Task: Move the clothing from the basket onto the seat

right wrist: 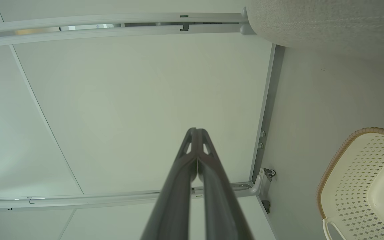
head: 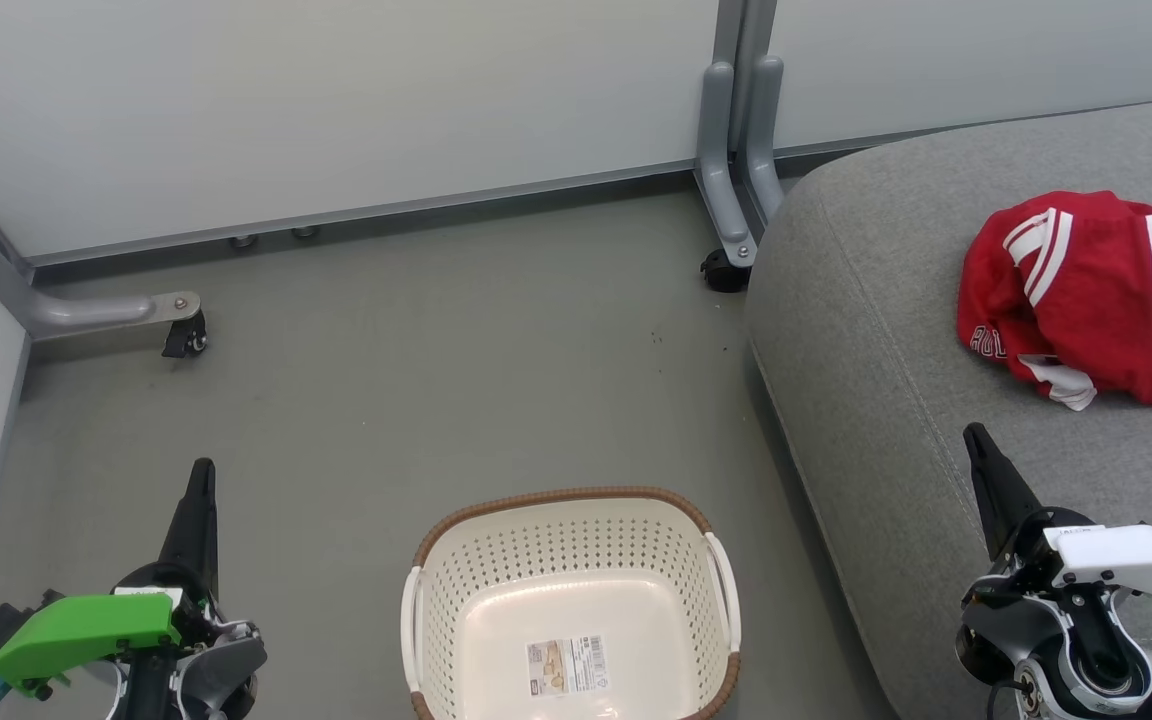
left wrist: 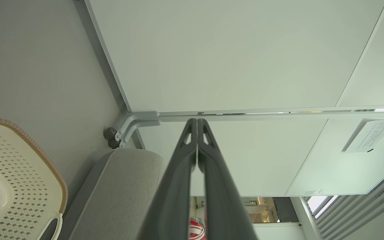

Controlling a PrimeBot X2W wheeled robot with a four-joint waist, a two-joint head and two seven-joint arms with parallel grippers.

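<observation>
My left gripper (head: 201, 490) is clenched, empty, just left of the basket (head: 556, 545); my right gripper (head: 978, 450) is also clenched, fingers pressed together, right of the basket over the seat (head: 866, 330), near its rounded edge; clothing (head: 1086, 290) lies bunched on the seat, well right of and beyond the basket; open floor (head: 436, 380) runs from the basket's far rim to the wall panels (head: 336, 100); label sticker (head: 567, 667) shows on the basket's bottom.

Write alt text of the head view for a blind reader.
Red clothing lies on the grey seat at right; the white basket on the floor holds just a sticker. The left claw and right claw are shut, at the bottom corners.
</observation>
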